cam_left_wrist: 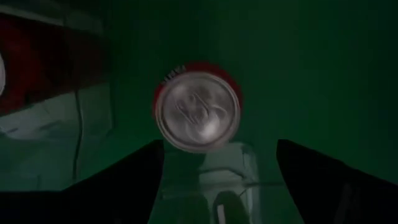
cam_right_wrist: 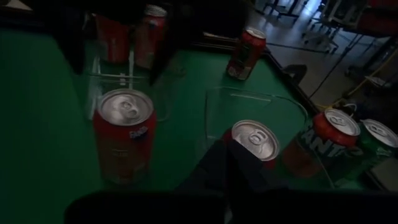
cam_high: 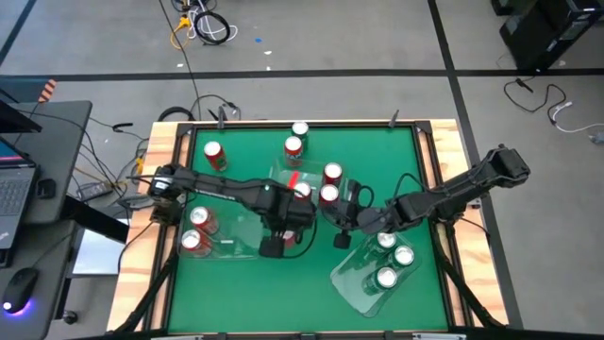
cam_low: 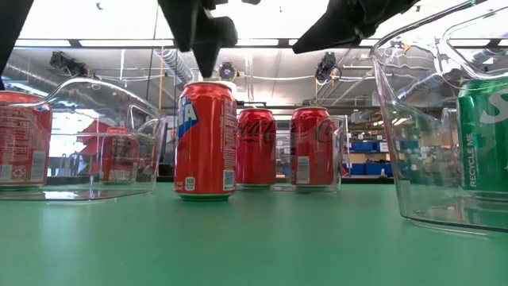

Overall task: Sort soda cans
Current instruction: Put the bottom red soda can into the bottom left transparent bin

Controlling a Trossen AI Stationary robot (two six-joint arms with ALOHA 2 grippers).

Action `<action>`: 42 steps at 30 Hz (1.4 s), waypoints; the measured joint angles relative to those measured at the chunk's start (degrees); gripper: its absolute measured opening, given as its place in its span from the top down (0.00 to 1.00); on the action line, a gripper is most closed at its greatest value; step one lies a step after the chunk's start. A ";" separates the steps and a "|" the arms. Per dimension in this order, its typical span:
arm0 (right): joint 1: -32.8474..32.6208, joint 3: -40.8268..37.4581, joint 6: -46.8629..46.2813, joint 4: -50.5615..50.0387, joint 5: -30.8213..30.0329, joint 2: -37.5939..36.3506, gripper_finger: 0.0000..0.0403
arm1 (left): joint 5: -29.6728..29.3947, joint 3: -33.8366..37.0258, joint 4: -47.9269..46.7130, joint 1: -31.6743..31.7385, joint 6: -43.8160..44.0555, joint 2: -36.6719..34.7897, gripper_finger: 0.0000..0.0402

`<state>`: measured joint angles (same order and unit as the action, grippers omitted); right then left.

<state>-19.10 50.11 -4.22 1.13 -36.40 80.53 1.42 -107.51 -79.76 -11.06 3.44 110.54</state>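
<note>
— Two arms reach over the green table (cam_high: 236, 151), don't they?

— Yes. The left gripper (cam_high: 300, 206) hangs near the table's middle, straight above a red can (cam_low: 205, 141) that stands upright on the mat. Its fingers (cam_left_wrist: 124, 180) are spread wide, one on each side of the can's silver top, and hold nothing.

— And the right gripper (cam_high: 347, 219)?

— Just beside it toward the right edge, jaws closed, nothing in them.

— Where are the other cans?

— Three green cans (cam_high: 394, 256) stand in a clear bin (cam_high: 354, 283) near the front right corner. Two red cans (cam_high: 196, 229) sit in another bin (cam_high: 231, 241) by the left edge. Three more red ones (cam_high: 330, 184) stand in a third bin just behind the grippers.

— Any loose ones?

— One red can (cam_high: 214, 155) toward the back left corner, and two (cam_high: 295, 139) near the middle of the back edge, upright.
</note>
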 joint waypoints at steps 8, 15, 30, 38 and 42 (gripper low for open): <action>-2.01 0.00 -0.08 -0.55 0.02 0.01 1.00 | 4.31 0.16 2.73 3.21 -0.18 0.04 0.21; -2.96 0.00 -0.10 -0.61 0.04 0.02 1.00 | 5.89 3.52 4.43 3.17 -1.83 0.04 0.21; -3.25 0.02 -0.34 -0.88 0.04 0.02 1.00 | 4.25 5.09 6.01 3.18 -1.95 0.00 0.22; -3.31 0.02 -0.74 -1.20 0.04 0.02 1.00 | 5.43 6.54 7.40 3.55 -1.75 0.04 0.22; -3.29 0.02 -0.75 -1.20 0.04 0.02 1.00 | 5.79 6.54 8.60 3.55 -1.92 0.04 0.22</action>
<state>-22.39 50.13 -4.97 -0.07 -36.36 80.56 7.20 -100.97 -71.16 -7.51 1.52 110.59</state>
